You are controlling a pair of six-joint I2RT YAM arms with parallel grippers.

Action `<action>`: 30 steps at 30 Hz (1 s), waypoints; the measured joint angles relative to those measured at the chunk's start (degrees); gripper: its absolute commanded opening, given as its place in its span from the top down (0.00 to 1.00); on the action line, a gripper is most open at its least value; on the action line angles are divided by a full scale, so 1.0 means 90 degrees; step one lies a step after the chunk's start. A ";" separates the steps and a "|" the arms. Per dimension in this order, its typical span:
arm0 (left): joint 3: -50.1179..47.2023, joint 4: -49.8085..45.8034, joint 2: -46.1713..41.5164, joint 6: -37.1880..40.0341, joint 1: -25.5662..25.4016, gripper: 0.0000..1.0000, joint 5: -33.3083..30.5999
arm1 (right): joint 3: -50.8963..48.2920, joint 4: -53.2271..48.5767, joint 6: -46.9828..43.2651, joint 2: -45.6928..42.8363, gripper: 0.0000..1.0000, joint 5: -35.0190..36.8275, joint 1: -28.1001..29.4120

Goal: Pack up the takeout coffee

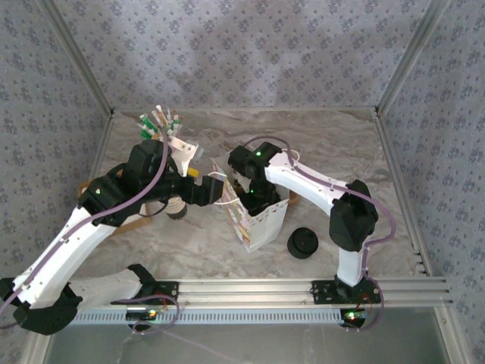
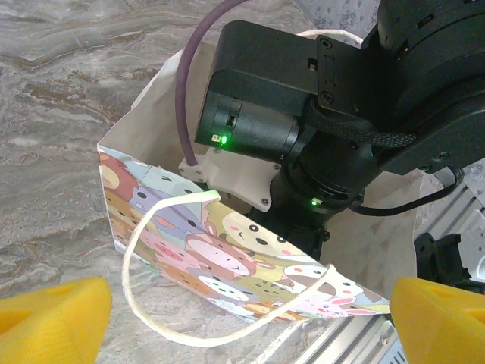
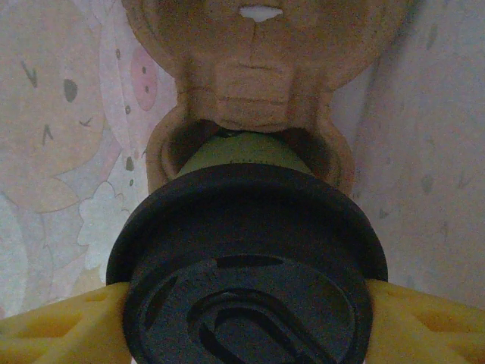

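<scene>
Straddling the upright takeout coffee (image 3: 242,155) inside the cartoon bag (image 2: 227,254), the right gripper (image 3: 246,326) has pads (image 3: 61,326) touching the lid (image 3: 250,220) at 3 and 9 o'clock; clamped or loose, unclear. Left gripper (image 2: 246,318) gapes at the handle (image 2: 182,199).

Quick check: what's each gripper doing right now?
Left gripper: open, holding nothing.
Right gripper: inside the paper bag, fingers flanking the takeout coffee; whether they clamp it cannot be told.
</scene>
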 measured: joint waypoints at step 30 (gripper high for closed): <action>-0.0971 0.0078 -0.0262 -0.0532 0.0189 0.09 -0.0782 | 0.0143 -0.0046 0.0085 -0.0107 0.15 0.0393 0.0126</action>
